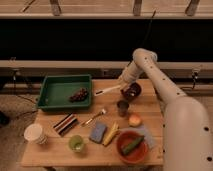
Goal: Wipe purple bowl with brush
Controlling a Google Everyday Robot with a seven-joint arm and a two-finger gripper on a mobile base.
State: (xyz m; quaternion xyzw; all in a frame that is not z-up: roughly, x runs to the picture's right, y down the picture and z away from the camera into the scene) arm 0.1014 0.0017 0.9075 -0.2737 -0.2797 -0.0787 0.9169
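Note:
The purple bowl [133, 91] sits on the wooden table's far right part, behind the dark metal cup [122, 107]. My gripper [125, 83] hangs just above the bowl's left rim and is shut on the brush [108, 90]. The white brush lies nearly level and sticks out to the left from the gripper toward the green tray; its right end is at the bowl's left edge. Whether the brush touches the bowl cannot be told.
A green tray [52, 95] with dark grapes [79, 95] stands at the back left. In front are a silver utensil [95, 117], a striped item [66, 124], a white cup [34, 133], a green cup [76, 144], a blue sponge [98, 132], a banana [111, 134], an orange fruit [135, 120] and an orange-red bowl [123, 149] holding a green vegetable.

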